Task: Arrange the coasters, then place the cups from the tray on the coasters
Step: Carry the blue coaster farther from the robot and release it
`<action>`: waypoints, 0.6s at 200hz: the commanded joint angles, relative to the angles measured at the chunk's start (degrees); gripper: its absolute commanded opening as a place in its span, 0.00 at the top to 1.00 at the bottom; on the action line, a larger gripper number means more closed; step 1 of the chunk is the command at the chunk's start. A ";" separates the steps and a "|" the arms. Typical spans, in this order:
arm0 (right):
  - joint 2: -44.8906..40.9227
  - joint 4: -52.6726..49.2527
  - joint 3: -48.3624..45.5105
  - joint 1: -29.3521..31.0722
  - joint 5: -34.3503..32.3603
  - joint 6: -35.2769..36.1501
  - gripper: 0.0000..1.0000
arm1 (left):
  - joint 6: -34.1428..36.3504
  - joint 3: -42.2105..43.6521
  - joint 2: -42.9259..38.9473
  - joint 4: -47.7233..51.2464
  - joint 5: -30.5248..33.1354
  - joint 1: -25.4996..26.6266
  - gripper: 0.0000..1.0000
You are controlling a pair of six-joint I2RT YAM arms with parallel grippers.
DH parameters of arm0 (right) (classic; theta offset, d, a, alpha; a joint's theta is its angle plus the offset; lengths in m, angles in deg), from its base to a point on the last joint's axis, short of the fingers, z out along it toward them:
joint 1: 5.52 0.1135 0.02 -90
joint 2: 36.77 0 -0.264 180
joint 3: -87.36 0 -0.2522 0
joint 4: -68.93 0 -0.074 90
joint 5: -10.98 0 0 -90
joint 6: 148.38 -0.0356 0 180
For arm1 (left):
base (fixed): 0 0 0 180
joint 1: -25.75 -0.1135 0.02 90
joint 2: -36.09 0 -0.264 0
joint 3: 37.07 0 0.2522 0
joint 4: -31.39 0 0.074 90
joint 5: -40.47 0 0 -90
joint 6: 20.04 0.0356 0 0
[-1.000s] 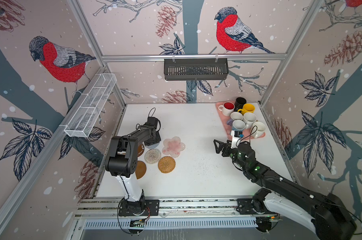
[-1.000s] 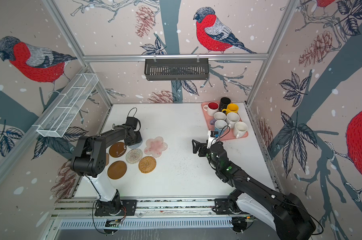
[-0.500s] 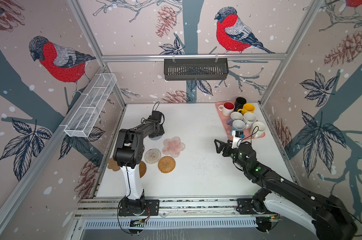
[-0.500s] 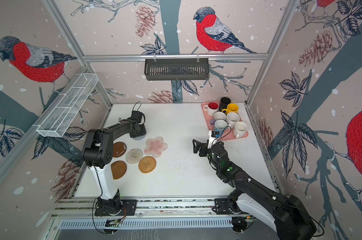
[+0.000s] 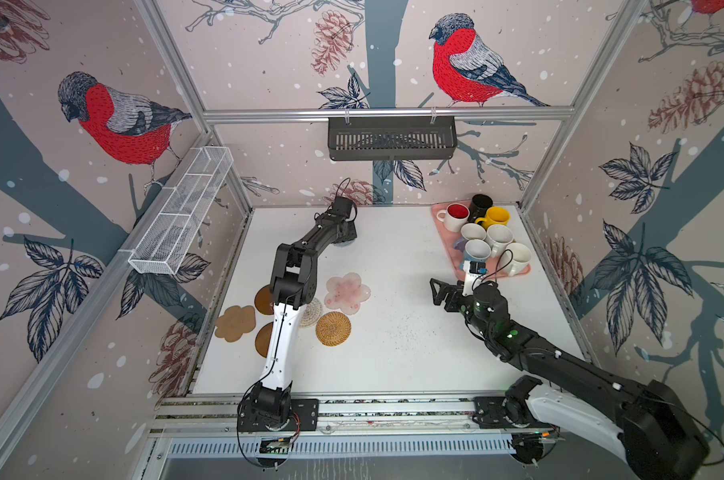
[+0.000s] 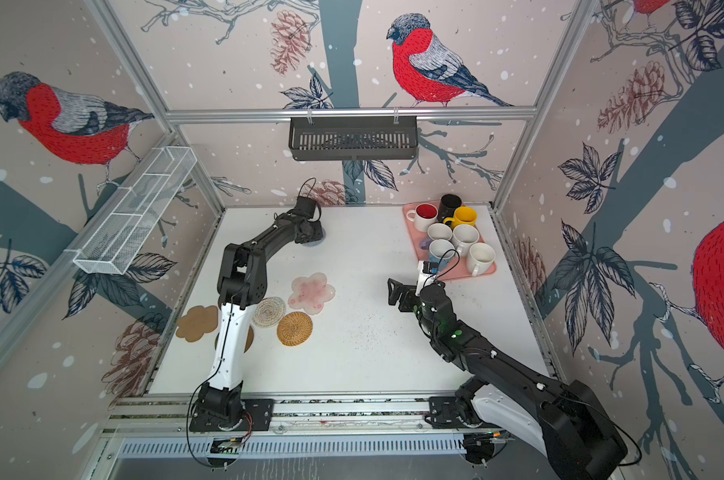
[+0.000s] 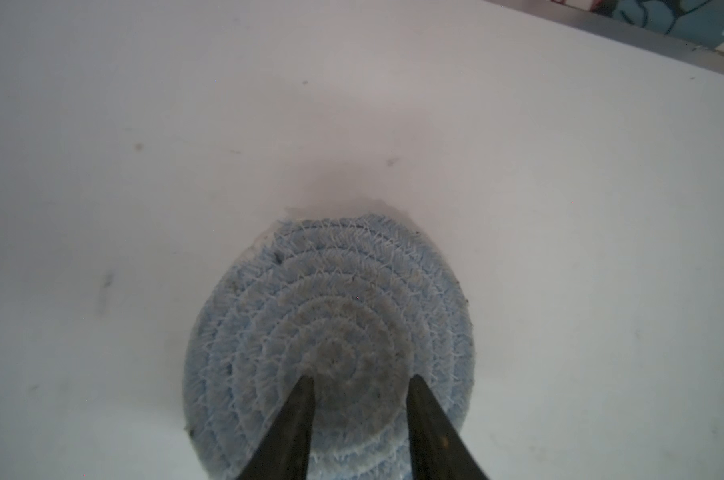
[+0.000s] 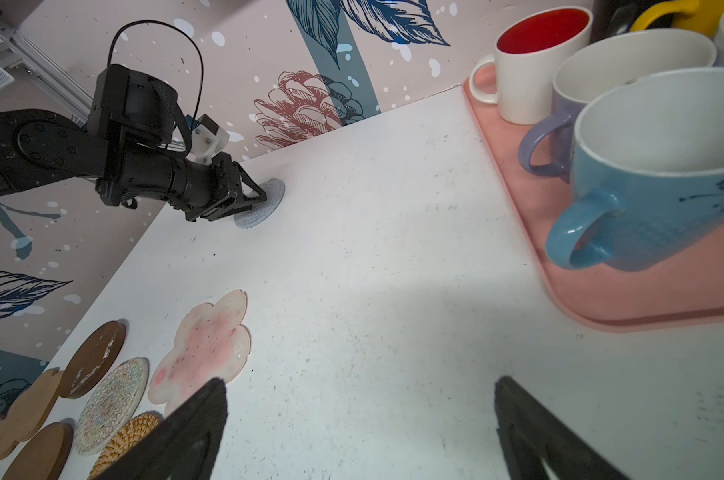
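Note:
My left gripper (image 5: 349, 237) (image 7: 362, 377) is far back on the table. Its jaws stand partly apart, both tips resting on the top face of the grey-blue woven coaster (image 7: 331, 291), which lies flat. The pink flower (image 5: 347, 292), beige woven (image 5: 314, 311), wicker (image 5: 333, 328), brown (image 5: 264, 300) and cork flower (image 5: 235, 323) coasters lie at front left, partly under the left arm. Several cups, among them the red-inside (image 5: 456, 216), yellow (image 5: 495, 217) and light blue (image 8: 659, 208) ones, stand on the pink tray (image 5: 514, 274). My right gripper (image 5: 437, 291) (image 8: 360, 380) hangs open and empty left of the tray's near corner.
A dark slotted basket (image 5: 392, 139) hangs on the back wall and a white wire rack (image 5: 181, 212) on the left wall. Metal frame posts bound the table. The arm bases sit on the front rail (image 5: 352, 409).
My left gripper has travelled from the coaster cluster toward the back of the table, and the grey-blue coaster has gone with it. The right arm has not moved.

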State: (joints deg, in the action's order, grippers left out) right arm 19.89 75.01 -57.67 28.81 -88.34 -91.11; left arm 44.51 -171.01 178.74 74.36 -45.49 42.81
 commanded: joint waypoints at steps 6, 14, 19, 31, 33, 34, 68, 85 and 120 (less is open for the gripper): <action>0.71 1.00 0.57 -0.04 -0.75 0.63 0.01 | -0.99 -4.77 3.96 9.46 -5.77 2.73 0.61; 0.89 1.06 0.58 0.00 -0.59 0.63 0.01 | -1.22 -5.42 4.41 9.03 -6.03 3.18 0.61; 0.98 1.04 0.67 0.04 -0.45 0.55 0.00 | -1.27 -5.51 4.60 8.70 -6.28 3.36 0.62; 0.99 1.04 0.59 -0.04 -0.16 0.45 0.00 | -1.27 -5.57 4.83 8.30 -6.85 3.51 0.62; 0.93 1.05 0.58 -0.05 -0.12 0.47 0.01 | -1.33 -5.61 4.83 8.36 -6.91 3.57 0.62; 0.92 1.07 0.58 -0.05 -0.10 0.47 0.01 | -1.30 -5.64 4.83 8.34 -6.92 3.58 0.62; 0.33 1.30 0.24 0.03 0.35 0.21 0.01 | -1.08 -5.05 4.05 8.23 -5.23 3.86 0.62; 0.61 1.47 0.32 -0.02 0.84 0.27 0.01 | -0.71 -5.26 3.88 7.94 -5.50 3.95 0.56; 2.27 1.35 0.74 0.17 1.24 0.38 0.01 | 0.62 -6.59 3.79 7.88 -5.91 4.12 0.36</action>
State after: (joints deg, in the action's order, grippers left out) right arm 21.38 75.18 -57.54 28.85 -87.86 -91.16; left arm 44.59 -177.22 182.06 75.11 -49.51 46.75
